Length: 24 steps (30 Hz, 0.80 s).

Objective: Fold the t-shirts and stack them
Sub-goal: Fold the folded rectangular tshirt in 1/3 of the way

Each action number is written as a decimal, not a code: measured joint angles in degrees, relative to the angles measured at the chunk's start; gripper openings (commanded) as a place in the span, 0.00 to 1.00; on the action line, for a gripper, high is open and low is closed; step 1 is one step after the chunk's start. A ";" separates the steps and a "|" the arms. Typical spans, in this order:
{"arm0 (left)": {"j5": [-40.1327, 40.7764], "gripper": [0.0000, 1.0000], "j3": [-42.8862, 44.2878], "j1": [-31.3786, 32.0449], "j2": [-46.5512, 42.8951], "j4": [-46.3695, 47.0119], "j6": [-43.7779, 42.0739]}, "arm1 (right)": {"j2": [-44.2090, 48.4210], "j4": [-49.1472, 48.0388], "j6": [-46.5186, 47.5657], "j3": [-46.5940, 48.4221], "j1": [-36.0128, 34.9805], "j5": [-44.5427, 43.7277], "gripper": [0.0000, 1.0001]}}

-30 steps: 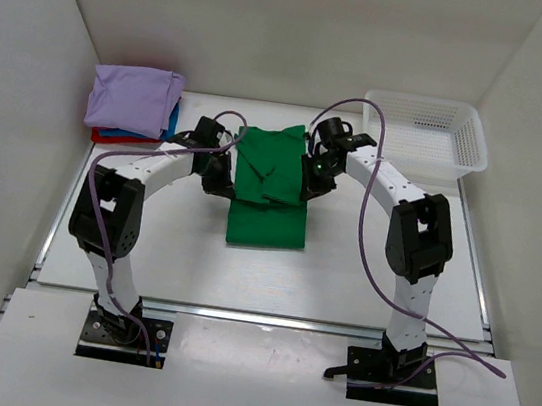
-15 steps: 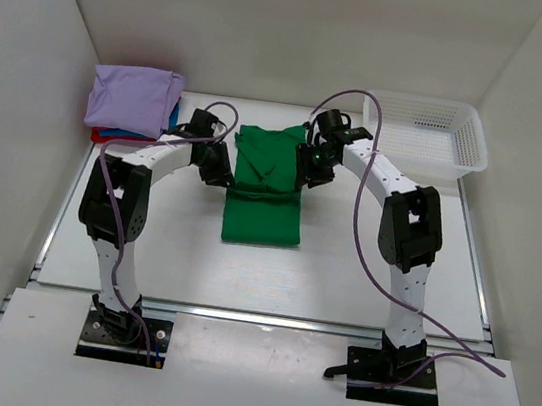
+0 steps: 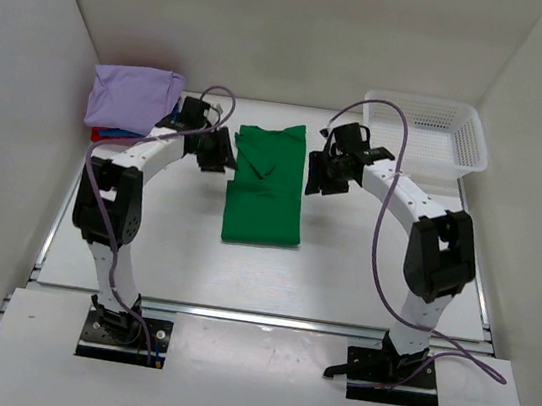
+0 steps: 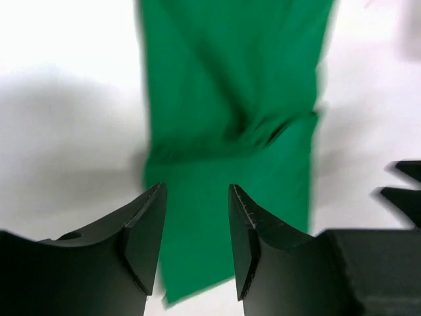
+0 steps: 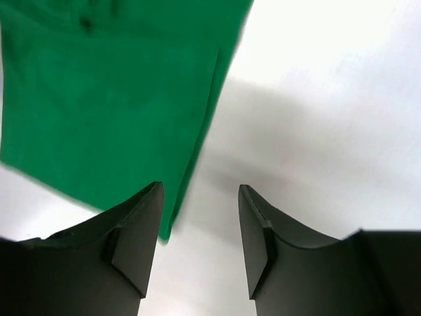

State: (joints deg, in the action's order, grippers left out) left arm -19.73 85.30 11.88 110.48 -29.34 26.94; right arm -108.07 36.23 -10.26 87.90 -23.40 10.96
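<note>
A bright green t-shirt (image 3: pixel 267 188) lies folded into a long strip on the table's middle, its near part doubled over. My left gripper (image 3: pixel 222 152) hovers just left of the strip's far half, open and empty; its wrist view looks down on the green cloth (image 4: pixel 230 112). My right gripper (image 3: pixel 315 174) is just right of the strip, open and empty, with the shirt's edge (image 5: pixel 112 105) at its left finger. A stack of folded t-shirts sits at the back left: lavender (image 3: pixel 132 98) on top, blue (image 3: pixel 114 133) and red (image 3: pixel 106 139) edges beneath.
A white mesh basket (image 3: pixel 427 134) stands at the back right corner. White walls close in the left, right and back sides. The arm bases are bolted at the near edge.
Both grippers have let go of the green shirt, opened, and risen slightly. The far part of the shirt now lies flat.
</note>
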 measured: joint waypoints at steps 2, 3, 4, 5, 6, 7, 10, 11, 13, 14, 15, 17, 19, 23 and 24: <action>1.97 0.54 -9.09 1.27 -5.86 -1.73 -1.68 | 5.33 -1.73 -1.40 -7.28 -0.66 0.48 0.48; 3.34 0.54 -13.81 2.25 -9.05 -3.37 -2.16 | 7.23 -1.92 -2.08 -10.10 -1.16 0.46 0.50; 4.63 0.55 -18.56 3.48 -12.24 -3.96 -2.43 | 8.81 -2.47 -2.97 -12.72 -1.86 0.46 0.53; 5.73 0.55 -22.34 4.70 -14.88 -4.79 -2.45 | 9.92 -2.75 -3.67 -14.88 -2.64 0.44 0.54; 6.95 0.55 -25.99 6.27 -17.70 -5.81 -2.21 | 10.71 -2.99 -4.66 -16.90 -3.65 0.39 0.57; 7.80 0.54 -28.94 7.76 -19.91 -6.12 -1.77 | 11.17 -3.61 -5.64 -18.86 -4.85 0.28 0.58; 10.03 0.55 -34.56 12.22 -23.98 -5.57 0.81 | 11.30 -4.96 -8.28 -22.12 -7.58 -0.20 0.59; 10.93 0.54 -35.78 13.33 -24.68 -4.76 1.99 | 11.30 -5.18 -9.25 -22.86 -8.44 -0.57 0.58; 12.74 0.55 -37.05 15.06 -25.35 -3.06 4.24 | 11.30 -5.53 -10.97 -23.50 -10.03 -1.33 0.57; 13.75 0.55 -37.24 15.74 -25.49 -2.34 5.33 | 11.30 -6.03 -12.00 -23.63 -10.71 -1.81 0.56; 14.86 0.55 -37.24 16.26 -25.55 -1.57 6.32 | 11.30 -6.58 -12.76 -23.71 -11.10 -2.25 0.57; 17.38 0.55 -37.24 17.00 -25.73 0.22 8.15 | 11.30 -7.80 -14.40 -24.13 -11.58 -3.39 0.55; 19.34 0.55 -37.38 17.18 -25.86 1.99 9.62 | 11.32 -9.11 -15.87 -24.98 -11.74 -4.28 0.55; 22.16 0.55 -38.58 16.59 -26.05 4.66 11.65 | 11.43 -10.21 -18.01 -27.15 -11.45 -5.40 0.55; 22.67 0.55 -38.82 16.55 -26.03 4.96 11.96 | 11.43 -10.21 -18.25 -27.41 -11.39 -5.64 0.55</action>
State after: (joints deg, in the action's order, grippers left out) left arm 2.94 46.48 28.42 84.44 -24.38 38.89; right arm -96.64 26.02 -28.51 60.49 -34.79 5.32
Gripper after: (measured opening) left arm 0.549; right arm 0.550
